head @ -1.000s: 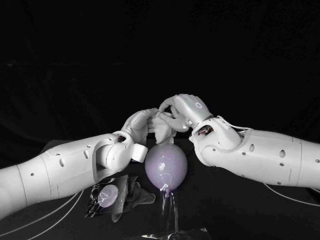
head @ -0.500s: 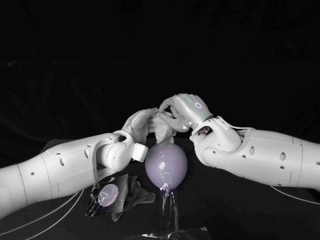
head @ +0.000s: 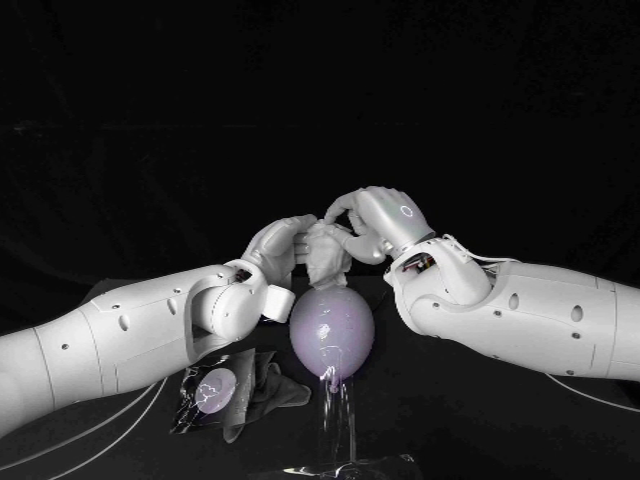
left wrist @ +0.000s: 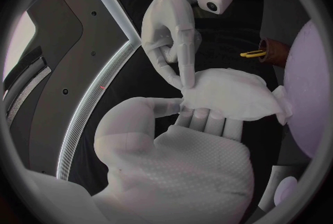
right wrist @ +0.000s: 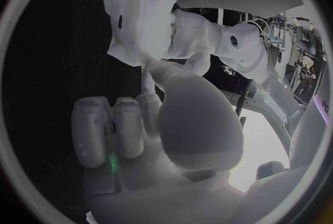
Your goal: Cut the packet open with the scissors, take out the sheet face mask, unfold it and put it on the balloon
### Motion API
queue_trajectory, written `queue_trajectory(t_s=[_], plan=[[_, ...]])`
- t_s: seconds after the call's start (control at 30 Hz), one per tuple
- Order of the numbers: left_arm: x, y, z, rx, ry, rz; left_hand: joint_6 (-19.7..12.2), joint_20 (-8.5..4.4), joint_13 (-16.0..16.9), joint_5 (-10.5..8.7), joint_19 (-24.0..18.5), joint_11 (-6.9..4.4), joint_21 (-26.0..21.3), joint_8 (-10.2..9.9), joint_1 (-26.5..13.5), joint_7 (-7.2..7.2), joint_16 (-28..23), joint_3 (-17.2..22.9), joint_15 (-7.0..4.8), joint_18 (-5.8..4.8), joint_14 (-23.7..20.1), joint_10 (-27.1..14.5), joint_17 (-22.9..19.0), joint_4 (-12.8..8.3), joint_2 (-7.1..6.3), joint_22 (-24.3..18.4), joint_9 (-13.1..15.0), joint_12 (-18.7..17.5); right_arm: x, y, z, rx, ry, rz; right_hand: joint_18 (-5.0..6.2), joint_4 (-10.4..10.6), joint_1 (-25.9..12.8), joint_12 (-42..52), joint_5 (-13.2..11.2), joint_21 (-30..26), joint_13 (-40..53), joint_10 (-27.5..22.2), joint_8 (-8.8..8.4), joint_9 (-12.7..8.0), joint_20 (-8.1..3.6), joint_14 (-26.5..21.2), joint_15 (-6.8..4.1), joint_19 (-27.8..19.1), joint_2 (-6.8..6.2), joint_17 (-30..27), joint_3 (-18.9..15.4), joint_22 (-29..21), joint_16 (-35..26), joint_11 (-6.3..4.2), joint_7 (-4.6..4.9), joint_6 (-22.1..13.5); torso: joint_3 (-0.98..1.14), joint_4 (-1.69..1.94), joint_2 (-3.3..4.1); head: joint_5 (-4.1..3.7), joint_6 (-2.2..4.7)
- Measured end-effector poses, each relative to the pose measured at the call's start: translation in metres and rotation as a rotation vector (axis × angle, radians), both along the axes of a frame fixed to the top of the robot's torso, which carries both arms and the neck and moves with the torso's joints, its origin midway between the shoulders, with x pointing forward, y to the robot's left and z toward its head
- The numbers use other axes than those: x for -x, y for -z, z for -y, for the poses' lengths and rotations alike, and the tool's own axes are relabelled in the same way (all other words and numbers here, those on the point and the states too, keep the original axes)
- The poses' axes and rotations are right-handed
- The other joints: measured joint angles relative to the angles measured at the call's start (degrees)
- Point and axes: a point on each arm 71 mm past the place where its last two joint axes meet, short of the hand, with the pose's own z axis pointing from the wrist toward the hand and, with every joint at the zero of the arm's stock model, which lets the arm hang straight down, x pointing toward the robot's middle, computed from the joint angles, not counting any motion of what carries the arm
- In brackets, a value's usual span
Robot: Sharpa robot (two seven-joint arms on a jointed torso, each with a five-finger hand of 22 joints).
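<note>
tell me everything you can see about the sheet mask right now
The sheet mask is thin, white, soft-looking fabric, bunched and partly folded rather than spread flat. The right wrist view shows one small dark opening in it. It hangs between the two hands, pinched by the left hand and the right hand, just above the top of the purple balloon; whether it touches the balloon is unclear.

1. Pale lilac rubber balloon (head: 332,335): top hidden behind crumpled white sheet face mask (head: 325,262).
2. Left hand (left wrist: 177,163): fingertips hidden under the sheet face mask.
3. Dark glossy foil packet (head: 212,392): upper edge under left arm (head: 104,345); print unreadable.
4. Small yellow-handled tool (left wrist: 251,54): too small to identify.
5. Clear plastic stand (head: 346,466): cut off at the head view's bottom edge.
</note>
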Motion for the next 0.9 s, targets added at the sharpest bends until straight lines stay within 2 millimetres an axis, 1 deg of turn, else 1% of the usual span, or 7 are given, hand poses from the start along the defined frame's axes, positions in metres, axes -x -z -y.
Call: queue_trajectory(t_s=[0.37, 0.6, 0.67, 0.83, 0.9], plan=[[-0.002, 0.001, -0.003, -0.003, -0.012, 0.000, 0.0, 0.00, 0.0, 0.00, 0.0, 0.00, 0.0, 0.0, 0.0, -0.01, 0.0, 0.0, 0.00, 0.00, 0.0, 0.0, 0.0, 0.0, 0.00, 0.0, 0.0, 0.0, 0.003, -0.001, 0.005, -0.049, -0.005, -0.009, 0.00, 0.0, -0.2, 0.0, 0.0, 0.0, 0.0, 0.0, 0.20, 0.0, 0.00, 0.0, 0.01, 0.0, 0.14, 0.0, 0.0, 0.0, 0.0, 0.00, 0.02, 0.0, 0.01, 0.00, 0.02, -0.03, 0.08], [-0.003, 0.001, -0.004, -0.004, -0.018, -0.002, 0.0, 0.00, 0.0, 0.00, 0.0, 0.00, 0.0, 0.0, 0.0, -0.02, 0.0, 0.2, 0.00, 0.00, 0.0, 0.0, 0.0, -0.2, 0.00, 0.0, 0.1, 0.0, 0.005, -0.002, 0.009, -0.067, -0.014, -0.009, 0.01, 0.0, -0.2, 0.0, 0.0, 0.2, 0.0, 0.0, 0.16, 0.3, 0.00, 0.0, 0.01, 0.0, 0.13, 0.0, 0.0, 0.0, -0.2, 0.01, 0.01, -0.1, -0.04, 0.01, 0.02, -0.01, 0.12], [-0.003, 0.001, -0.005, -0.003, -0.022, -0.004, 0.0, 0.00, 0.0, 0.00, 0.0, 0.00, 0.0, 0.0, 0.0, -0.02, 0.0, 0.2, 0.00, 0.00, 0.0, 0.0, 0.0, -0.2, 0.00, 0.0, 0.1, 0.0, 0.006, -0.003, 0.011, -0.071, -0.016, -0.009, 0.00, 0.0, -0.2, 0.0, 0.0, 0.2, 0.0, 0.0, 0.14, 0.3, 0.01, -0.2, -0.19, 0.0, 0.13, -0.1, 0.0, 0.0, -0.1, 0.01, -0.05, 0.0, -0.03, 0.03, 0.02, -0.01, 0.16], [-0.006, 0.002, -0.008, -0.003, -0.038, -0.009, 0.0, 0.19, 0.0, 0.00, 0.5, 0.00, 0.0, 0.0, 0.0, -0.02, 0.0, 0.0, 0.00, -0.01, 0.0, 0.0, 0.0, -0.3, 0.00, 0.0, 0.1, 0.0, 0.009, -0.004, 0.019, -0.086, -0.020, -0.003, 0.01, 0.0, -0.2, 0.0, -0.1, 0.2, 0.0, 0.0, 0.36, 0.3, 0.01, -0.2, -0.19, 0.0, 0.13, -0.1, 0.0, 0.0, 0.0, 0.01, -0.20, 0.0, -0.04, 0.02, 0.02, -0.01, 0.25], [-0.008, 0.002, -0.010, -0.003, -0.046, -0.010, 0.0, 0.12, 0.0, 0.00, 0.7, 0.00, 0.0, 0.0, 0.0, -0.02, 0.0, 0.0, 0.00, -0.01, 0.0, 0.0, 0.0, -0.3, 0.00, 0.0, 0.1, 0.0, 0.009, -0.005, 0.025, -0.095, -0.020, 0.002, 0.00, 0.0, -0.2, 0.0, -0.1, 0.2, 0.0, -0.2, 0.37, 0.3, 0.01, -0.2, -0.19, 0.0, 0.13, -0.1, 0.0, 0.0, 0.0, -0.16, -0.20, 0.0, -0.04, -0.01, 0.02, -0.01, 0.29]])
